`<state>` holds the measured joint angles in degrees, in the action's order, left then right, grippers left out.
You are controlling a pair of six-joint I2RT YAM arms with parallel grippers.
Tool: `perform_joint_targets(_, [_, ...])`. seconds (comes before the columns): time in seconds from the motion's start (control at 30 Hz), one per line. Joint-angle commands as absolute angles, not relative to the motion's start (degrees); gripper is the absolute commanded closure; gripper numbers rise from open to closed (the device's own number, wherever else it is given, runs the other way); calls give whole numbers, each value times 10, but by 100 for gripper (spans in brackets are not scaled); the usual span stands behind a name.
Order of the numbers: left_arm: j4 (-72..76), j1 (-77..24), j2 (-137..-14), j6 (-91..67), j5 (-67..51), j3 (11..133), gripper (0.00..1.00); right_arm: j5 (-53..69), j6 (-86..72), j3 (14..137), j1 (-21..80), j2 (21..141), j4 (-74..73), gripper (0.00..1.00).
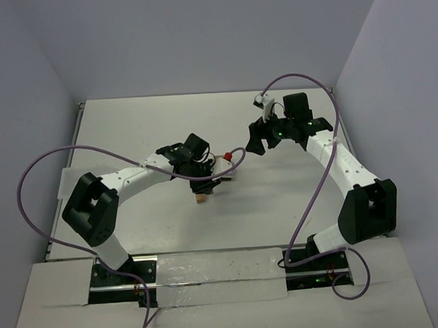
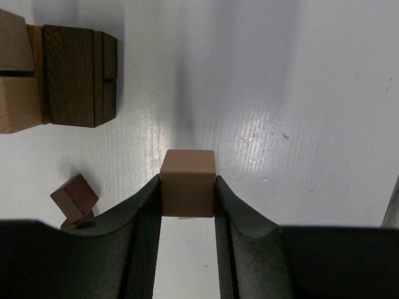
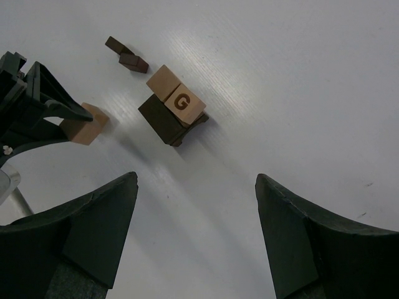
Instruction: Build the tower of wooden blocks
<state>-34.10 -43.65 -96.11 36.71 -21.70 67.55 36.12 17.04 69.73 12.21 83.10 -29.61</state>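
The letter on the G block [image 3: 185, 104] shows only from my right wrist. Near it, my left gripper [image 2: 187, 190] pinches a tan block [image 2: 187, 177]; my right gripper [image 3: 196, 187] gapes wide.

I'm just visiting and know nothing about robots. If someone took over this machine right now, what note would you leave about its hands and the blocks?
Left gripper: shut on a light tan block, a little apart from the stack.
Right gripper: open, empty, high over the table.
Stack: dark brown pieces below, two tan blocks on top, one printed G.
Loose: two small dark blocks lie near the stack.
Done: tower started.
Left: add the held block, then probably the loose ones.
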Motion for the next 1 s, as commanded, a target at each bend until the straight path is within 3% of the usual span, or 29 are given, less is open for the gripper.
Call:
perform_joint_targets(0.0, [-331, -434, -972, 383, -242, 691, 86, 370, 178, 702, 118, 834, -287, 17])
perform_joint_targets(0.97, [-268, -434, -990, 393, -206, 617, 77, 366, 191, 708, 125, 831, -302, 17])
